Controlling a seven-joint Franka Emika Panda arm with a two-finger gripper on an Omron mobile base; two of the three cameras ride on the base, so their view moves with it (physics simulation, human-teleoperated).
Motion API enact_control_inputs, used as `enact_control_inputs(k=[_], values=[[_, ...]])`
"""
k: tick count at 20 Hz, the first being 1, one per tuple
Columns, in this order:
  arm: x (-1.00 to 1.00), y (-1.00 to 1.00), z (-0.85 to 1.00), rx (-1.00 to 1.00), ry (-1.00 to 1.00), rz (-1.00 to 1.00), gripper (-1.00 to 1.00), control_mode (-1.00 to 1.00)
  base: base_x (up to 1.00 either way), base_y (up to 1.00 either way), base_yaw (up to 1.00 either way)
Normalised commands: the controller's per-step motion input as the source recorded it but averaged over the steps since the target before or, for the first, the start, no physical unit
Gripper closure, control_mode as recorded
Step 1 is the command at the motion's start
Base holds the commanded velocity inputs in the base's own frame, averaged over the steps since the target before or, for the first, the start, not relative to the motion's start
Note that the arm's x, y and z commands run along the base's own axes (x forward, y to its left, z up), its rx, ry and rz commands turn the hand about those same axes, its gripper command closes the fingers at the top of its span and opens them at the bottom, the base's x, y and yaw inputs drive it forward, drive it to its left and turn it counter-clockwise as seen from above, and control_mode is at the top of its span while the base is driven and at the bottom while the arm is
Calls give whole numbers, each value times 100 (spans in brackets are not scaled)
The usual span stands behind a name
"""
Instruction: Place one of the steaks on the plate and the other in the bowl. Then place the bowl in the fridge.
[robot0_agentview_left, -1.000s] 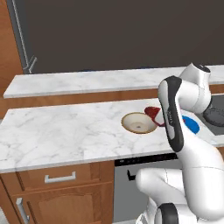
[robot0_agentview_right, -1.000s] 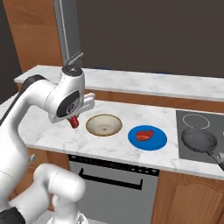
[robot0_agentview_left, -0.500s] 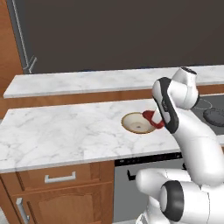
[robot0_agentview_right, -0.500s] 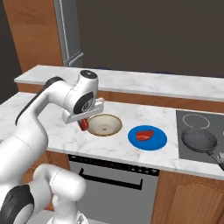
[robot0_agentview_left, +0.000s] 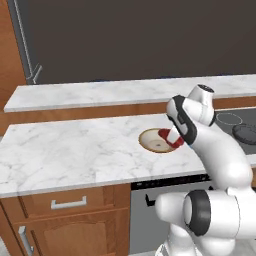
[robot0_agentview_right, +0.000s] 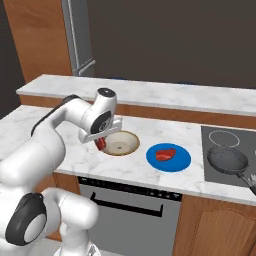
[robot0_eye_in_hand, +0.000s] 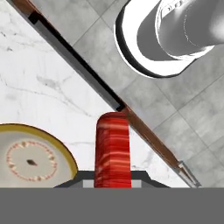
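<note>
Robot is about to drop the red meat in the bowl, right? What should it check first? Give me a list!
1. Pincer shut on the second flat red raw steak: ok.
2. First red steak already lying on the flat round blue plate: ok.
3. Shallow tan bowl with brown rim has nothing inside: ok.
4. Held steak above the bowl's middle: not ok. In the hand view the bowl sits off to one side, and the steak hangs by the rim, near the counter edge.
5. Dark frying pan out of the way: ok, it sits far off on the stove.
6. Tall grey metallic fridge door open for later: no, it is shut.
</note>
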Motion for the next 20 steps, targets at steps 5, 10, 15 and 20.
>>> enact_control_inputs(k=[5, 10, 15, 20], values=[[46, -12, -22, 0, 0, 0, 100, -100, 0, 0, 0], [39, -5, -21, 0, 0, 0, 100, -100, 0, 0, 0], [38, 0, -30, 0, 0, 0, 100, -100, 0, 0, 0], [44, -4, -28, 0, 0, 0, 100, -100, 0, 0, 0]])
